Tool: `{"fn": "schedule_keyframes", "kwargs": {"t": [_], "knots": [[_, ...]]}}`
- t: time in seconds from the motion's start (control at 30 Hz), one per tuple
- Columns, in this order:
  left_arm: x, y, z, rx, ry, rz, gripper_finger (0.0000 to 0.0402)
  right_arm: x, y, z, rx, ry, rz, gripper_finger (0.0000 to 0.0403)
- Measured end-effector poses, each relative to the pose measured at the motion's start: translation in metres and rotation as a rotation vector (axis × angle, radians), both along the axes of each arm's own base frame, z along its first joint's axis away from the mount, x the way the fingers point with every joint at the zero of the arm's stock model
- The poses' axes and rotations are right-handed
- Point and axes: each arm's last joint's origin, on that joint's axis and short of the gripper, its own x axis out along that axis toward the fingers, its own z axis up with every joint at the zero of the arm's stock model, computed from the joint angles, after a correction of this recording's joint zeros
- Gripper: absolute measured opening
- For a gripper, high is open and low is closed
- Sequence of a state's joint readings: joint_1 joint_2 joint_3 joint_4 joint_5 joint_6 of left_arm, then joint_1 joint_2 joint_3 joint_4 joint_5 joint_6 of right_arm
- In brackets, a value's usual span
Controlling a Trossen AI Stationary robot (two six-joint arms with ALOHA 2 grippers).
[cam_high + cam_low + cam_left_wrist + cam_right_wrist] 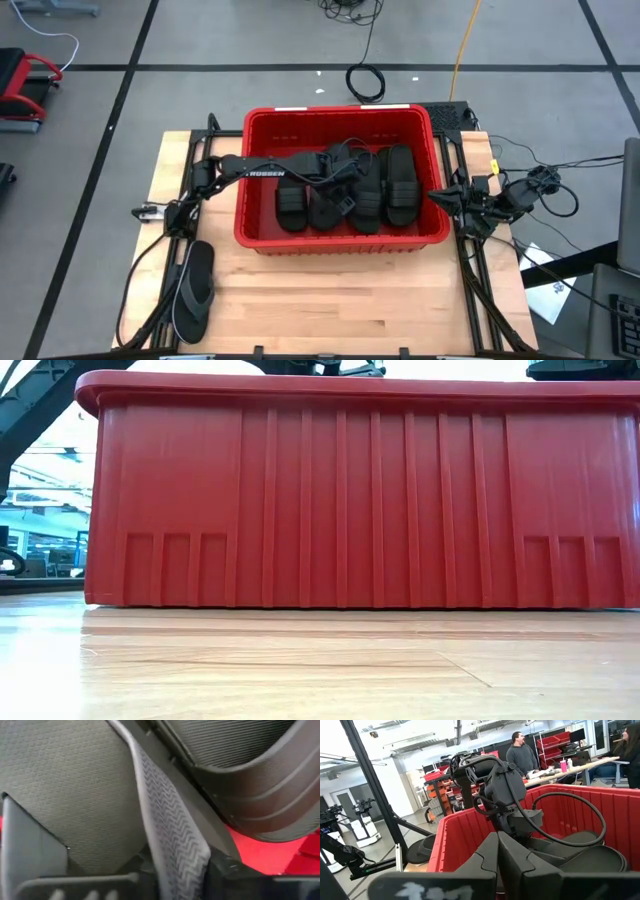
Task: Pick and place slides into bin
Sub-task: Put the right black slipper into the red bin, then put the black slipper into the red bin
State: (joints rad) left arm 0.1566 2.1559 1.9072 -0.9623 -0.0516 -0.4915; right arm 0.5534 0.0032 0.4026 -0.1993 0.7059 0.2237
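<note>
The left gripper (338, 172) is reaching into the red bin (262, 236), its fingers seeming to part around a thong slide (170, 850). The other slides (390, 190) are lying piled inside; one dark grey flip-flop (195, 290) is waiting on the worktop (350, 300) at seven o'clock. Matte, textured rubber: probably light, floppy, best pinched by the strap. The right gripper (497, 845), fingers together, is idling at three o'clock.

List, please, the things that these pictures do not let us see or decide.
- Contents of the bin: in the low view, its red wall hides every slide inside.
- Number of slides in the bin: in the high view they overlap and the left arm covers some.
- Left gripper: whether it holds a slide; the left wrist view is filled by soles too near.
- Flip-flop on the table: out of the low view.
</note>
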Motion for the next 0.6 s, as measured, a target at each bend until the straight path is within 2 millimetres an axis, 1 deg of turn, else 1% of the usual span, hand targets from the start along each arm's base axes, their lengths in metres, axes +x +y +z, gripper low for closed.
{"fn": "schedule_keyframes", "kwargs": {"t": [0.2, 0.33, 0.47, 0.6], "knots": [[0.0, 0.0, 0.003, -0.012, -0.016, 0.003, 0.0181, 0.0, 0.0, 0.0, 0.0, 0.0, 0.0, 0.0], [-0.002, -0.001, 0.015, -0.005, -0.058, -0.006, 0.0236, 0.0, 0.0, 0.0, 0.0, 0.0, 0.0, 0.0], [-0.006, -0.001, 0.034, 0.018, -0.127, -0.037, 0.0272, 0.0, 0.0, 0.0, 0.0, 0.001, 0.0, 0.0], [-0.015, -0.001, 0.057, 0.043, -0.18, -0.065, 0.0296, 0.0, 0.0, 0.0, -0.001, 0.002, 0.001, 0.0]]}}
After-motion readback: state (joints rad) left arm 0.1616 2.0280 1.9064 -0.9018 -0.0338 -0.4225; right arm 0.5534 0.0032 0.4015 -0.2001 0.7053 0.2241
